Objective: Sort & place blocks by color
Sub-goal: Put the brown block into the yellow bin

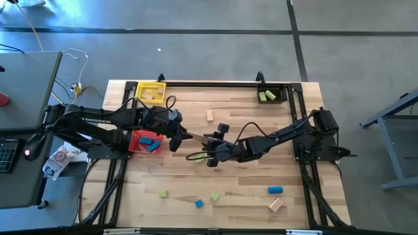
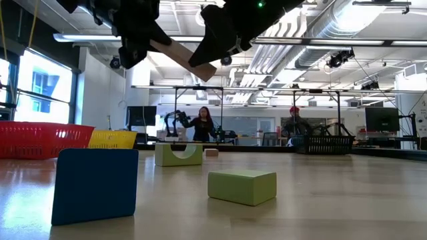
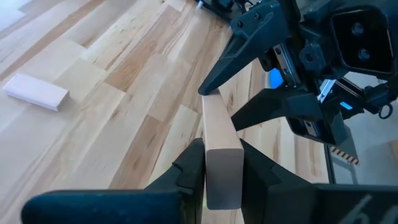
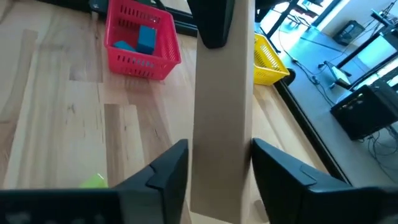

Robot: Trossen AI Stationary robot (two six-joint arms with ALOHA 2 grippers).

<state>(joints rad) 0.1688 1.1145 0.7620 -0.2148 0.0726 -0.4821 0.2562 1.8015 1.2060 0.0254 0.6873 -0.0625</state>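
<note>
A long tan bar (image 1: 196,138) hangs in the air above the middle of the tabletop (image 1: 241,183), spanning the gap between the two arms. Its long axis runs from the left end effector (image 1: 177,138) straight toward the right end effector (image 1: 213,145), so each one has an end of the same piece in front of it.

The left end effector is clamped on its end of the bar; its wrist view shows both fingers (image 3: 189,168) pressed against the wood. The right end effector's fingers (image 4: 168,171) stand on either side of the other end with a sliver of daylight showing, so it looks to be letting go rather than gripping.

By my reading this is a handover, and the bar now belongs to the left arm. The yellow bin (image 1: 150,91), which already holds a tan piece, lies behind the left end effector, away from the right one, with the red bin (image 1: 145,141) of blue blocks close beside it.
</note>
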